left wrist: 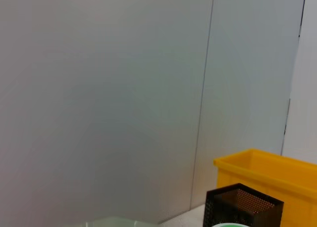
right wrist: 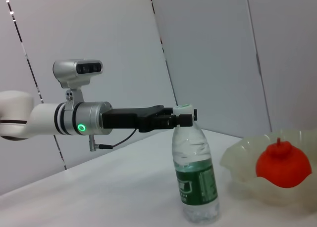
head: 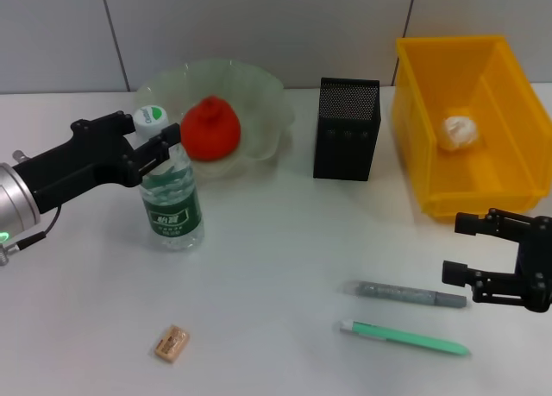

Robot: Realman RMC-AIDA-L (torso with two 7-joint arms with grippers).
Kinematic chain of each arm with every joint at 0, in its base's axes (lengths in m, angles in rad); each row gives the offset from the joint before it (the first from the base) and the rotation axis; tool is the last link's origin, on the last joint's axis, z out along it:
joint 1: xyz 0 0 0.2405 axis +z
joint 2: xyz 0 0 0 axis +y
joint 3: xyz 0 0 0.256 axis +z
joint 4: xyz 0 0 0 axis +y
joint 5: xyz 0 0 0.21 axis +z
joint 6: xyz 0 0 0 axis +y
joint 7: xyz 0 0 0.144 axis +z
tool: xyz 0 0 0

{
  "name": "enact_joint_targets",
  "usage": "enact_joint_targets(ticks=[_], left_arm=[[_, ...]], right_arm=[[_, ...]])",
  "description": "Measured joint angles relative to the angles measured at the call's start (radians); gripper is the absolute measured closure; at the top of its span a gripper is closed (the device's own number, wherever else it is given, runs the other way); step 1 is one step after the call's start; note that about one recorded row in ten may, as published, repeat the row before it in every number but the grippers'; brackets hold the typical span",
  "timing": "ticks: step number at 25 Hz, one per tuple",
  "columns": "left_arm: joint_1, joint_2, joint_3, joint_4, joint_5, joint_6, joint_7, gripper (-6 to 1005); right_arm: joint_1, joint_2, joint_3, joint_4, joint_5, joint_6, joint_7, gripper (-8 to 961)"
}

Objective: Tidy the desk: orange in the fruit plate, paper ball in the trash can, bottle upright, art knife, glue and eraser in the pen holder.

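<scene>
Now upright bottle (head: 172, 206), neck between left claw (head: 160, 148) fingers.

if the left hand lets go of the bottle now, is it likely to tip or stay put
The bottle stands upright on the table, so it will probably stay. It is tall and narrow, so a sideways nudge from the left hand at its neck could topple it. It looks nearly empty, so likely light and easily knocked.

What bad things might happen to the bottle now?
The left claw grips the upright bottle just under its cap, so pulling away sideways might tip it. If it falls, it may knock the fruit plate right behind it, where the orange sits.
</scene>
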Motion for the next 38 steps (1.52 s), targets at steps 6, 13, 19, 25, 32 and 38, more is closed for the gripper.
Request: enact_joint_targets(ticks=[6, 13, 19, 25, 32, 38], left_arm=[[-0.004, 0.001, 0.029, -0.001, 0.008, -0.006, 0.005, 446], [0.003, 0.0, 0.023, -0.01, 0.008, -0.003, 0.017, 437], [0.03, 0.0, -0.007, 0.002, 0.0, 0.031, 0.04, 274], [0.048, 0.0, -0.132, -0.004, 0.0, 0.138, 0.048, 190], [0.101, 0.022, -0.216, -0.009, 0.006, 0.339, 0.048, 190], [0.152, 0.071, -0.217, -0.026, 0.024, 0.515, 0.053, 190]], right_arm=[[0.009, -0.001, -0.001, 0.014, -0.001, 0.0, 0.0, 134], [0.009, -0.001, 0.0, 0.015, -0.001, 0.0, 0.0, 134], [0.008, -0.002, 0.004, 0.015, -0.001, -0.004, 0.0, 134], [0.008, -0.002, 0.007, 0.011, 0.0, -0.007, 0.01, 133], [0.008, -0.001, 0.0, -0.054, 0.0, -0.009, 0.097, 134], [0.02, -0.004, -0.002, -0.181, -0.04, -0.007, 0.251, 134]])
